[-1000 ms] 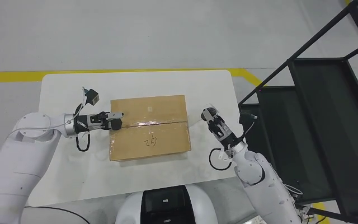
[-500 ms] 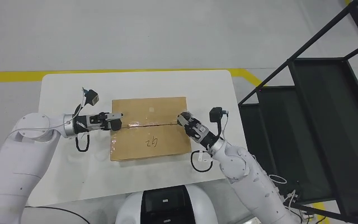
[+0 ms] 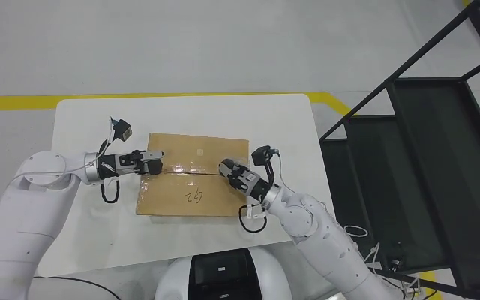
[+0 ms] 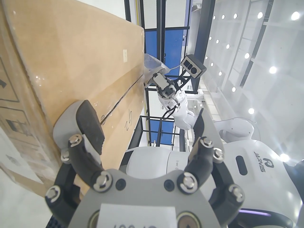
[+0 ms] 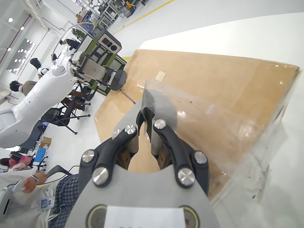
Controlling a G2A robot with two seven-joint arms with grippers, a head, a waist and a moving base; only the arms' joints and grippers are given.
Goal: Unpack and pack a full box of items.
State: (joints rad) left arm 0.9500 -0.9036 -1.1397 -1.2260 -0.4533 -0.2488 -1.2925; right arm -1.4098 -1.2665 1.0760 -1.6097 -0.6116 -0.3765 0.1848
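box (image 3: 180, 154) flaps shut | R pincer (image 5: 144, 115) pinching clear tape (image 5: 213, 124)

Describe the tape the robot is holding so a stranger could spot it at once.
A closed cardboard box lies on the white table. At its top seam, toward the end away from the left gripper, the right gripper is shut on a strip of tape lifted off the cardboard. It is the only clear, crinkled thing there; the box is flat brown.
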